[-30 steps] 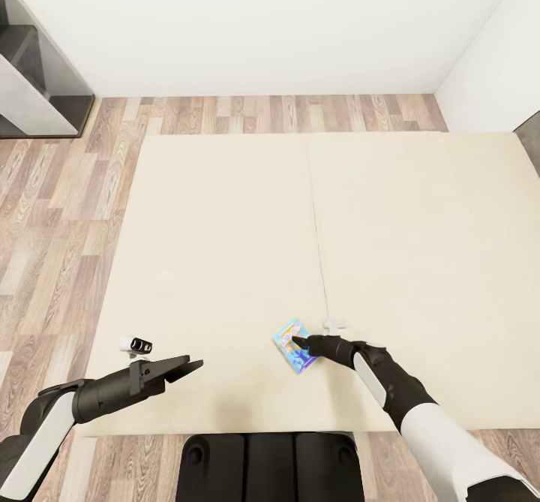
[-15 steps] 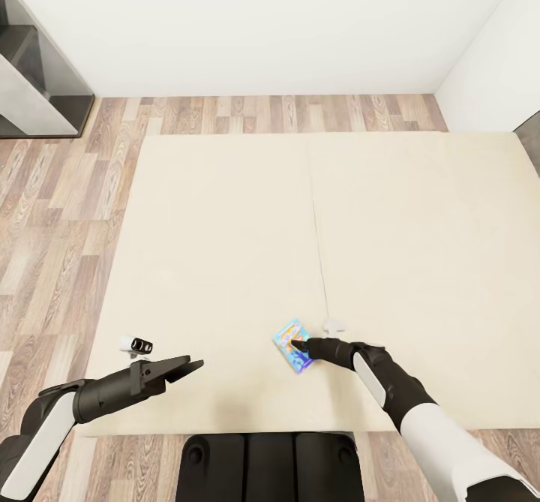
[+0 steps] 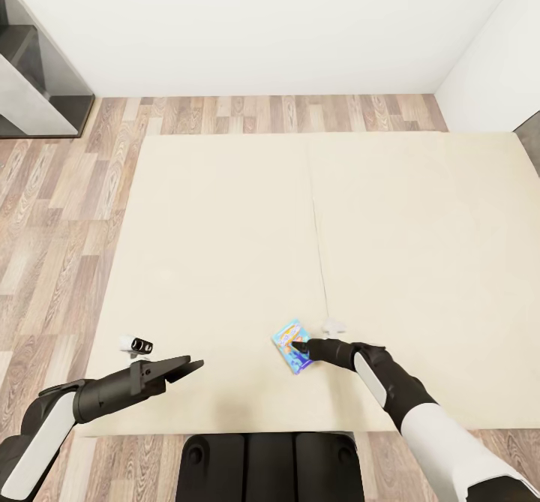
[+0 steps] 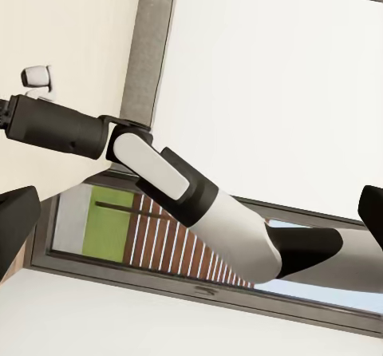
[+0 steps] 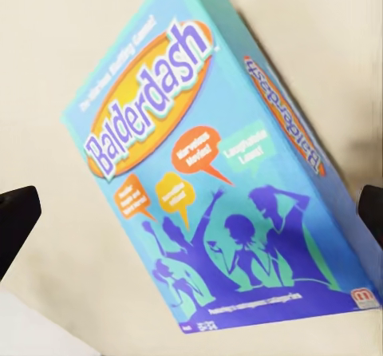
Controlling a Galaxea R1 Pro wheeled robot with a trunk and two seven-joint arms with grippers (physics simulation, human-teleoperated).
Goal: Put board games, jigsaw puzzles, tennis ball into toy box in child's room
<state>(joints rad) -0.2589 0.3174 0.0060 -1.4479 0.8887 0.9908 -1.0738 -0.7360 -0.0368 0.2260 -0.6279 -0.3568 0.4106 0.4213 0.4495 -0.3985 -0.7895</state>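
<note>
A small blue board game (image 3: 288, 339) lies flat near the front edge of the bed (image 3: 225, 247), on its beige two-section mattress. My right gripper (image 3: 299, 348) hovers directly over it, open. In the right wrist view the game's blue lid (image 5: 199, 188), printed "Balderdash", spans the space between the two dark fingertips (image 5: 16, 220), which stand apart at either side of the box. My left gripper (image 3: 187, 368) is open and holds nothing, low over the mattress's front left part. The table and toy box are out of view.
Wood-plank floor (image 3: 67, 209) runs along the bed's left and far sides. A dark glass-fronted shelf unit (image 3: 37, 74) stands at the far left against the white wall. My base (image 3: 270, 464) abuts the bed's front edge. The right arm (image 4: 183, 196) crosses the left wrist view.
My right gripper has crept very slightly lower over the blue game. The left arm, the game and the camera have not moved.
</note>
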